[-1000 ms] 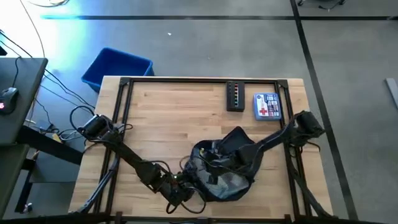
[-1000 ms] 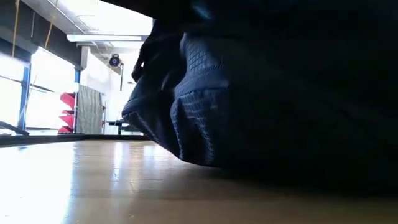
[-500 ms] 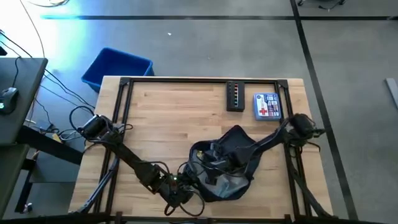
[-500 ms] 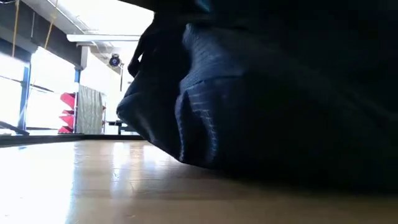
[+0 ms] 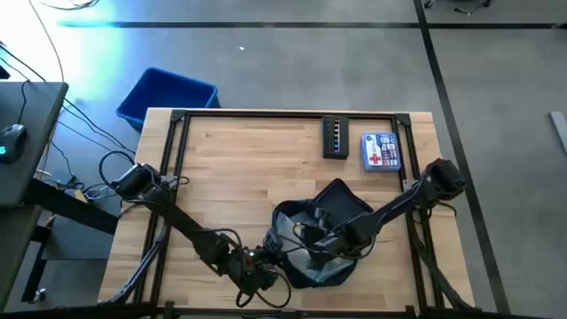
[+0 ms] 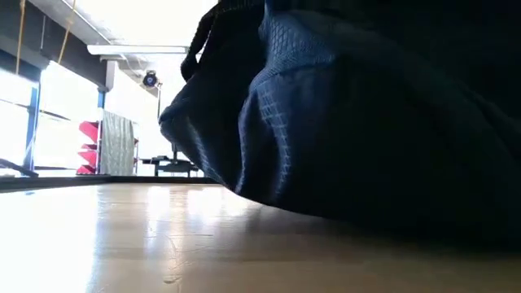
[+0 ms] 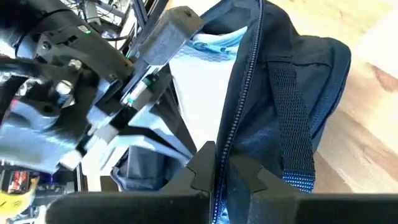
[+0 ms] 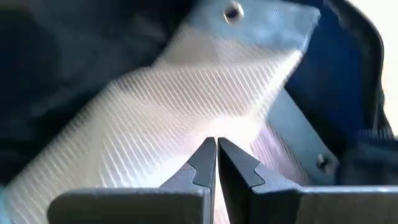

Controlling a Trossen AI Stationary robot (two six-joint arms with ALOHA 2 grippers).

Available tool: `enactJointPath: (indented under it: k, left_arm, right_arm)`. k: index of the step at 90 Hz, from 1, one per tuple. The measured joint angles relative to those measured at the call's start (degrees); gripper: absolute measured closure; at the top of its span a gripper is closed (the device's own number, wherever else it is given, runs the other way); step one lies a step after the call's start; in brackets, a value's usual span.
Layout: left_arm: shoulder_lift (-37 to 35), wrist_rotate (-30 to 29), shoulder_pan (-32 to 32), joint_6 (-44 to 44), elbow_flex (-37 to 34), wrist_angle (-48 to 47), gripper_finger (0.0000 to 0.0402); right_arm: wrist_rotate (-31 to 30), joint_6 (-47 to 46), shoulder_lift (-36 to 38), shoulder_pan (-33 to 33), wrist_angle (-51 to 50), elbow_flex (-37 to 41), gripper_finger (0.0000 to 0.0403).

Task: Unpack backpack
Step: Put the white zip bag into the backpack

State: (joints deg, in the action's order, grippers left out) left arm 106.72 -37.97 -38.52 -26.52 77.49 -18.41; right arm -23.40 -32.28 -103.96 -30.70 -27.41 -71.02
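On the wooden table (image 5: 257,168), both grippers met the backpack (image 5: 341,208): left gripper (image 7: 214,171) clamped on its zipper edge, right gripper (image 8: 216,163) inside, jaws together.

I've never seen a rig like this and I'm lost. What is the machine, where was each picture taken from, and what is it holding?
It is a robot with two dark jointed arms at a wooden table. One picture looks straight down. One looks level across the tabletop and is about half filled by the backpack. The other two come from a camera on each wrist. Besides the backpack, the table holds a black strip and a white box with a red cross. A blue bin stands on the floor. The left tool is shut on the backpack's zipper edge. The right tool, fingers together, is inside the pack over pale ribbed material, gripping nothing visible.
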Motion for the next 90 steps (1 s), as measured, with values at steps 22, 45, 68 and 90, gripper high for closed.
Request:
enactJointPath:
  k: [22,45,68,90]
  left_arm:
    - [0.3,0.6,0.0,0.8,-0.2,-0.8,0.0401]
    - [0.0,2.5,-0.2,3.1,-0.2,0.9,0.0402]
    - [-0.1,2.7,-0.3,0.8,-0.2,2.8,0.0402]
    - [0.1,9.7,0.9,0.3,-0.1,3.3,0.0402]
  right_arm:
    - [1.2,-2.9,-2.5,-0.4,3.3,3.1,0.0401]
    - [-2.9,1.0,-2.4,0.4,7.6,1.9,0.0401]
    - [-0.4,4.3,-2.3,1.3,15.1,1.5,0.0401]
    - [6.6,6.5,-2.3,2.4,22.5,1.6,0.0401]
